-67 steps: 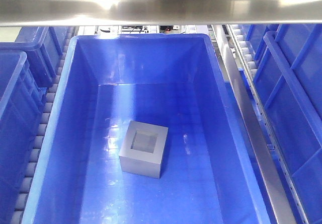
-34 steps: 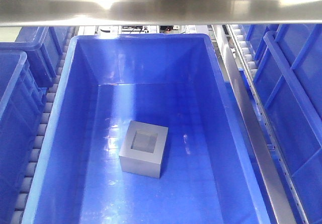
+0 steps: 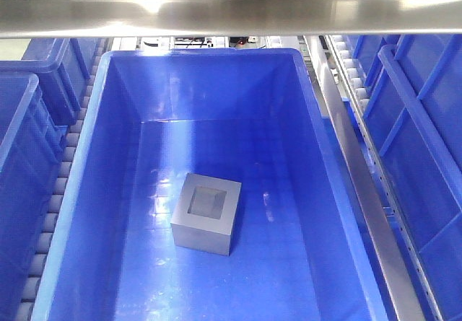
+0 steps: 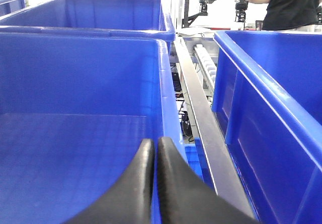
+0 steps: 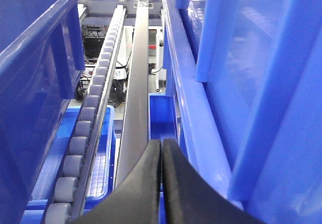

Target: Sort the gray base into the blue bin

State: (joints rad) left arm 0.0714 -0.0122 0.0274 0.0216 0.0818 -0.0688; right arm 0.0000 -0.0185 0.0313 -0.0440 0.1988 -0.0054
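The matte gray cube-like base [image 3: 206,222] with a square recess in its upper face rests flat on the glossy floor of the large bright-blue plastic bin [image 3: 79,184], left of centre and clear of every wall; so it appears to be sorted already. The left gripper [image 4: 155,151] is pinched together with nothing between its tips, above a neighbouring blue crate [image 4: 75,83]; the right gripper [image 5: 161,151] is likewise closed and empty, over a metal rail [image 5: 135,103] beside gray conveyor rollers [image 5: 93,108]. The block looks rigid, smooth-sided and probably fairly light; opposite flat side faces would suit a grasp best, since the recess rim offers less purchase.
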